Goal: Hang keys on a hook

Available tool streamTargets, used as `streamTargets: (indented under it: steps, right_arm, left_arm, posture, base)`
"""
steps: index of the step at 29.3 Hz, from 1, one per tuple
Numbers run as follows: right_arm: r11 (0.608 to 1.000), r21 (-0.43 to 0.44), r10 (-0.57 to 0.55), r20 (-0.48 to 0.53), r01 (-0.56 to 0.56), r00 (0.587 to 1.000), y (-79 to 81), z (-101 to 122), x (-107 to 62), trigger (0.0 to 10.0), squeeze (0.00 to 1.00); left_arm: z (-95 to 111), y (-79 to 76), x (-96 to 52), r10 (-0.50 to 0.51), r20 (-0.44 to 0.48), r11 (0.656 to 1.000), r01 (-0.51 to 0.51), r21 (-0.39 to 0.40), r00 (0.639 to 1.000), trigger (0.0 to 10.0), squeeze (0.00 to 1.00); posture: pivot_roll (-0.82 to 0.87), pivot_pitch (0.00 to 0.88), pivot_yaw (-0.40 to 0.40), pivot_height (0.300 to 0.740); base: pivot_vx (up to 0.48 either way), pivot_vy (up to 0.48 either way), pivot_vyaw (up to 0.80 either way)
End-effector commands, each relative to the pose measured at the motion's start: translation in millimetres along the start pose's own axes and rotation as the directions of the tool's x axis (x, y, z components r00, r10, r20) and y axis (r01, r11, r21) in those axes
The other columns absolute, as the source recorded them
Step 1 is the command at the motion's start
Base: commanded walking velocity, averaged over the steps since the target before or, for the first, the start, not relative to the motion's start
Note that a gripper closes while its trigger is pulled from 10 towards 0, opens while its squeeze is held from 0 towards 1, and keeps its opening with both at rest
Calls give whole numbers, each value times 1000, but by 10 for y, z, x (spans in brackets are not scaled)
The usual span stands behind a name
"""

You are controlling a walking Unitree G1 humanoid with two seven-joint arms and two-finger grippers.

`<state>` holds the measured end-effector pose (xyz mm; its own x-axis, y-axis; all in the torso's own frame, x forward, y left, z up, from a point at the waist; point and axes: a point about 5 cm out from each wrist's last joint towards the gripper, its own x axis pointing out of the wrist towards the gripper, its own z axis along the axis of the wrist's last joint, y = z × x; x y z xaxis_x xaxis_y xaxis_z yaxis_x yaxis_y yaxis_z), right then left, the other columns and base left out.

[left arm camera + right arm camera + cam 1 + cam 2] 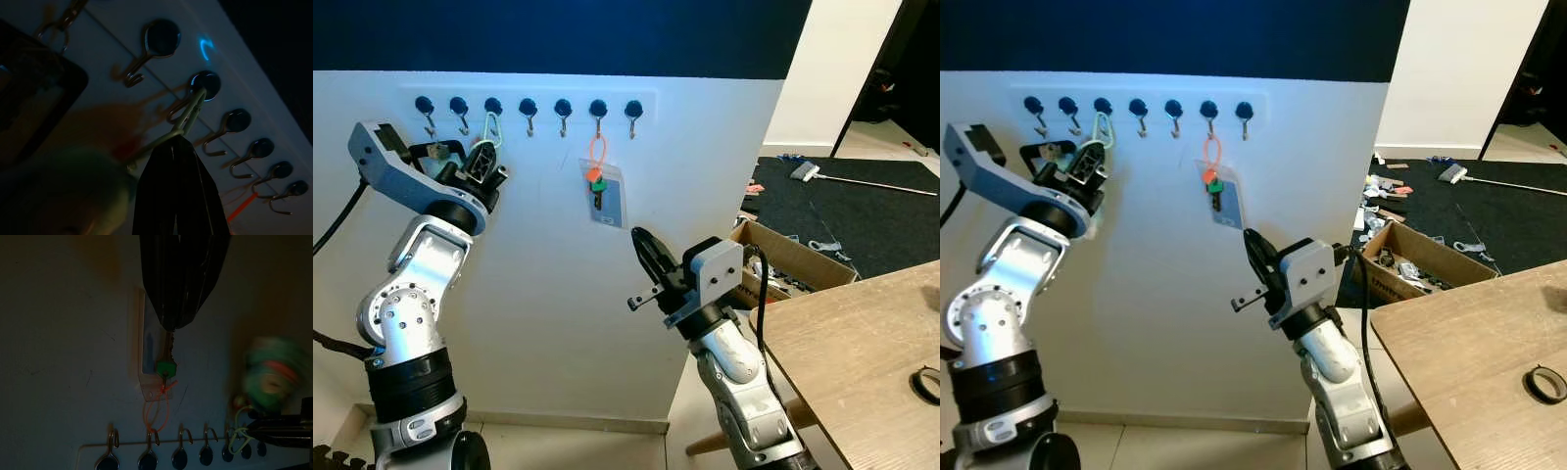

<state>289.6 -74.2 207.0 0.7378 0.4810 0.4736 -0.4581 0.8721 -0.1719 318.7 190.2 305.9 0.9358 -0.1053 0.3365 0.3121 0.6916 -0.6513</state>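
A row of several dark-knobbed hooks (pixel 527 106) runs along the white wall. My left gripper (pixel 485 164) is raised to it and shut on a pale green cord (pixel 490 127), whose top loop lies at the third hook (pixel 204 87). A blurred greenish keychain (pixel 270 378) hangs by that gripper. From another hook (pixel 598 108) hangs an orange loop with a green-headed key (pixel 596 186) and a clear tag. My right gripper (pixel 644 249) points up at the wall just below that tag, with its fingers together and nothing in them.
A wooden table (pixel 862 343) stands at the right with a black ring (pixel 927 384) on it. Behind it on the floor lie an open cardboard box (pixel 793 257), a dark rug (pixel 862 211) and scattered small items.
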Motion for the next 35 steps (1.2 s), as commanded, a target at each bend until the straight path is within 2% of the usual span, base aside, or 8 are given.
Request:
streamTargets:
  steps: [1, 16, 17, 18, 19, 25, 30, 35]
  right_arm:
    - [1000, 1, 1, -9, -1, 1000, 7, -13, -9, 10000, 0]
    - [1000, 0, 9, -11, -9, 1000, 8, -16, -12, 10000, 0]
    - [1000, 0, 11, -11, -11, 1000, 8, -16, -11, 10000, 0]
    - [1000, 0, 12, -12, -12, 1000, 8, -16, -12, 10000, 0]
    - [1000, -1, 13, -12, -13, 1000, 7, -17, -12, 10000, 0]
    - [1000, 0, 17, -13, -17, 1000, 9, -20, -14, 10000, 0]
    - [1000, 1, 21, -11, -21, 1000, 13, -19, -5, 10000, 0]
    - [1000, 3, 23, -11, -23, 1000, 18, -21, -1, 10000, 0]
  left_arm:
    - [11, -21, 12, -12, 4, 1000, 12, 8, 1000, 10000, 0]
    - [-255, 156, -84, 69, -73, 998, -69, 5, 995, 10000, 0]
    - [-275, 166, -100, 73, -76, 997, -73, 9, 994, 10000, 110]
    - [-280, 170, -108, 76, -75, 997, -75, 19, 994, 10000, 384]
    - [-282, 173, -117, 79, -72, 997, -77, 26, 994, 10000, 1000]
    - [-254, 160, -159, 71, -49, 997, -70, 41, 996, 10000, 1000]
    - [-162, 33, -204, -24, -5, 1000, 24, 13, 1000, 10000, 1000]
    - [-107, -23, -204, -51, 18, 999, 51, 10, 999, 10000, 1000]
  posture:
    - [172, 88, 32, 740]
    - [173, 87, 24, 740]
    - [173, 85, 23, 740]
    - [174, 85, 22, 740]
    - [174, 85, 22, 740]
    - [179, 83, 18, 740]
    - [181, 81, 16, 740]
    - [184, 83, 17, 740]
  base:
    - [0, 0, 0]
    - [0, 0, 0]
    - [0, 0, 0]
    - [0, 0, 0]
    - [0, 0, 0]
    - [0, 0, 0]
    - [0, 0, 0]
    - [0, 0, 0]
